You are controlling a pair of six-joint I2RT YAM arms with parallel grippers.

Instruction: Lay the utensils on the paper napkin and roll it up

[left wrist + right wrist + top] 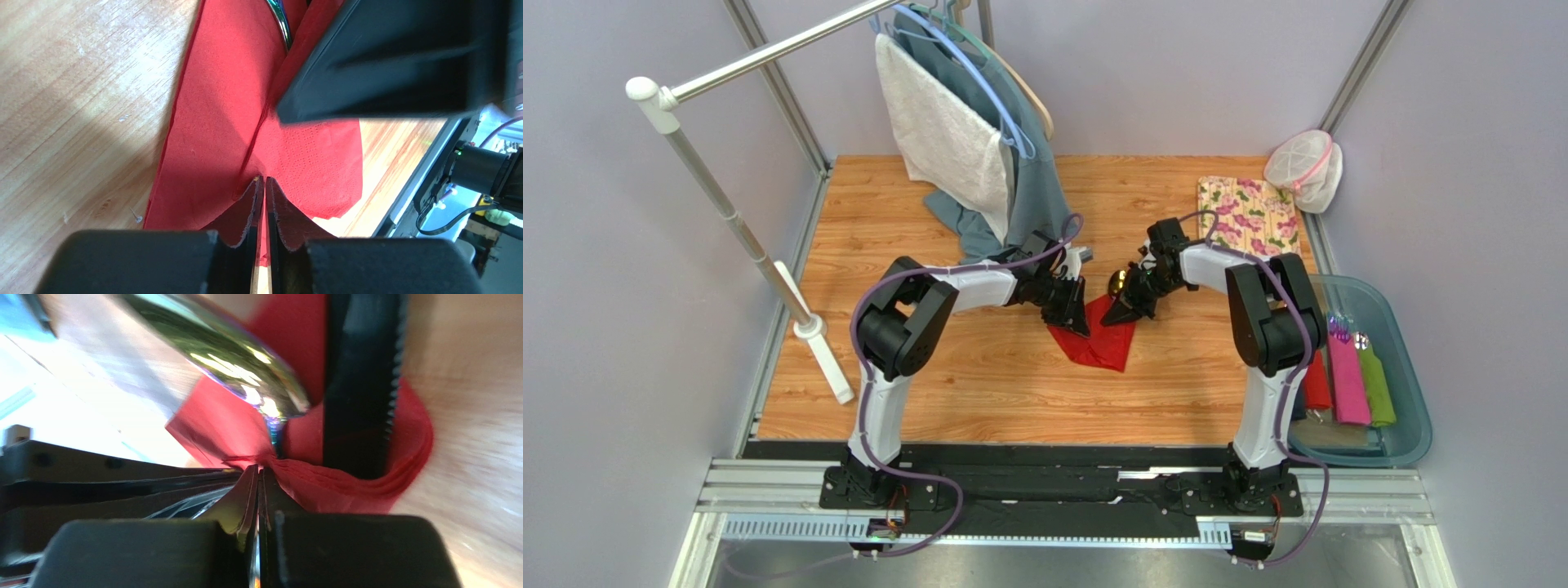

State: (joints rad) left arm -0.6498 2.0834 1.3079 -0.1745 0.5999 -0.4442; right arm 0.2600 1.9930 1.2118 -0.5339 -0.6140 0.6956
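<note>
The red paper napkin (1109, 347) lies crumpled on the wooden table between my two grippers. My left gripper (1071, 321) is at its left edge. In the left wrist view its jaws (264, 179) are shut on a raised fold of the napkin (221, 110). My right gripper (1124, 312) is at the napkin's upper right. Its jaws (261, 468) are shut on gathered napkin paper (350, 484). A shiny spoon (245, 361) lies inside the fold just beyond those jaws. A metal utensil rim (281, 21) shows at the top of the left wrist view.
A rack (744, 233) with hanging towels (952, 123) stands at the back left. A floral cloth (1249, 214) and a mesh bag (1304, 169) lie at the back right. A blue bin (1409, 368) with pink and green rolls sits at the right edge.
</note>
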